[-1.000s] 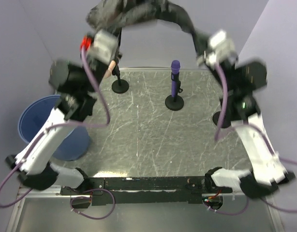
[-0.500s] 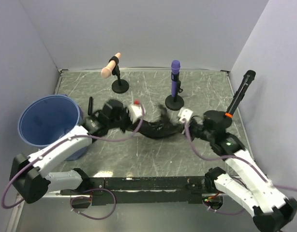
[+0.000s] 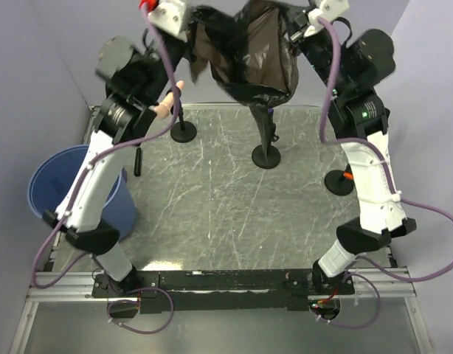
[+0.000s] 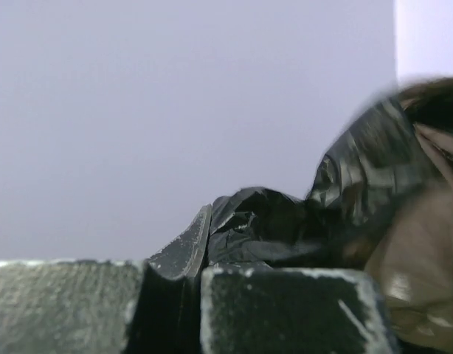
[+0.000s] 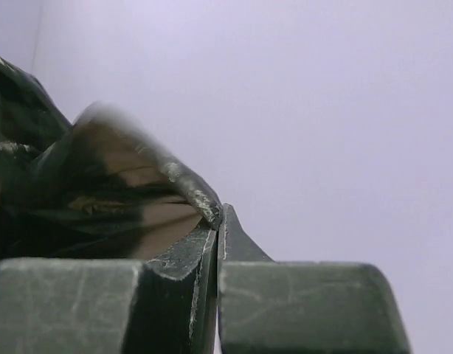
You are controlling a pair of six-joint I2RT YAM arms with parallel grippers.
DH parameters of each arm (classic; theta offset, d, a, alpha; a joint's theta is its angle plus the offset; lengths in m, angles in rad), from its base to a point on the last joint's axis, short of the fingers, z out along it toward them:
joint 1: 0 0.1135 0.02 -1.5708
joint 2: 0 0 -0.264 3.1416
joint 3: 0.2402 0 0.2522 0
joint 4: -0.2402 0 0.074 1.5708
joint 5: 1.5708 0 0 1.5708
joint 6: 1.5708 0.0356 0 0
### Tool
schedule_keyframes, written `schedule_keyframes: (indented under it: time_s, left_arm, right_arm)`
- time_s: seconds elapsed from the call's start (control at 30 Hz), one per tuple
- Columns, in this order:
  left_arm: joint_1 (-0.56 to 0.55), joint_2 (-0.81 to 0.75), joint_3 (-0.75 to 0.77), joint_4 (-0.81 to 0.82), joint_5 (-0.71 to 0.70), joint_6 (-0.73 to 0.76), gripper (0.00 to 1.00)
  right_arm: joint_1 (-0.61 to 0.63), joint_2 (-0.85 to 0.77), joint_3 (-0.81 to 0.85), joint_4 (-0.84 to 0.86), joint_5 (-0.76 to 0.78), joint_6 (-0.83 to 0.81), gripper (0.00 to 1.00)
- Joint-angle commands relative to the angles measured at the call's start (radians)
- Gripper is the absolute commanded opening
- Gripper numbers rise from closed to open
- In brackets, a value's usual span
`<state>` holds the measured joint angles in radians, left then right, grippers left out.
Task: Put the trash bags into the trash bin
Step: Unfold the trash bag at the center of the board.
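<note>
A black trash bag [image 3: 249,59] hangs spread open high above the far edge of the table, stretched between both grippers. My left gripper [image 3: 188,21] is shut on the bag's left rim, and the bag [image 4: 300,221] bunches over its fingers in the left wrist view. My right gripper [image 3: 299,22] is shut on the right rim, and the thin film [image 5: 123,184] runs into its closed jaws. The large round blue trash bin [image 3: 57,192] stands at the table's left edge, partly behind my left arm, well below and left of the bag.
A pink microphone on a round stand [image 3: 184,131] and a purple one, half hidden by the bag, on its stand [image 3: 266,156] are at the back. A black microphone stand base [image 3: 340,181] is at the right. A small black object [image 3: 137,161] lies near the bin.
Both arms have risen from low over the table to high at the back, lifting the bag and spreading it open between them. Bin and microphones have not moved.
</note>
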<state>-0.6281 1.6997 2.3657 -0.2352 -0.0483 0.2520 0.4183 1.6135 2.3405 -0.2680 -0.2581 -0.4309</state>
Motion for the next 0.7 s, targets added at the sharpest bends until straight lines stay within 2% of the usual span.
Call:
schedule_keyframes:
  time_s: [0.0,0.1,0.2,0.27,0.33,0.37,0.4,0.43,0.47,0.53,0.57,0.63,0.67]
  left_arm:
    - [-0.099,-0.199,-0.196,0.552,0.002,0.235,0.01]
    - [-0.177,-0.261,-0.269,0.665,0.074,0.381,0.01]
    - [-0.208,-0.285,-0.312,0.614,0.084,0.418,0.01]
    - [-0.209,-0.325,-0.431,0.62,0.067,0.464,0.01]
    - [-0.206,-0.391,-0.694,0.69,0.051,0.521,0.01]
    - [-0.194,-0.429,-0.846,0.735,-0.003,0.518,0.01]
    - [-0.174,-0.454,-1.085,0.738,-0.028,0.495,0.01]
    - [-0.142,-0.463,-1.228,0.64,0.013,0.453,0.01]
    - [-0.121,-0.44,-1.276,0.37,0.103,0.428,0.01]
    - [-0.113,-0.365,-1.232,-0.217,0.352,0.494,0.01]
    - [-0.113,-0.371,-1.218,-0.274,0.404,0.457,0.01]
    - [-0.105,-0.446,-1.252,-0.166,0.311,0.237,0.01]
    - [-0.101,-0.48,-1.26,-0.139,0.308,0.205,0.01]
  right_arm:
    - [0.056,-0.16,-0.076,0.4,-0.056,-0.138,0.0]
    - [0.115,-0.285,-0.272,0.571,-0.168,-0.3,0.0]
    - [0.154,-0.372,-0.423,0.59,-0.19,-0.355,0.0]
    - [0.159,-0.42,-0.551,0.567,-0.176,-0.354,0.0]
    - [0.157,-0.472,-0.764,0.585,-0.147,-0.434,0.0]
    - [0.157,-0.501,-0.897,0.61,-0.112,-0.469,0.0]
    - [0.155,-0.515,-1.108,0.624,-0.025,-0.479,0.0]
    - [0.155,-0.506,-1.255,0.597,0.075,-0.448,0.0]
    - [0.155,-0.48,-1.32,0.394,0.089,-0.366,0.0]
    - [0.155,-0.492,-1.375,-0.109,-0.175,-0.356,0.0]
    - [0.163,-0.58,-1.453,-0.111,-0.225,-0.332,0.0]
    - [0.2,-0.805,-1.599,0.005,-0.179,-0.225,0.0]
    - [0.214,-0.867,-1.635,0.021,-0.164,-0.201,0.0]
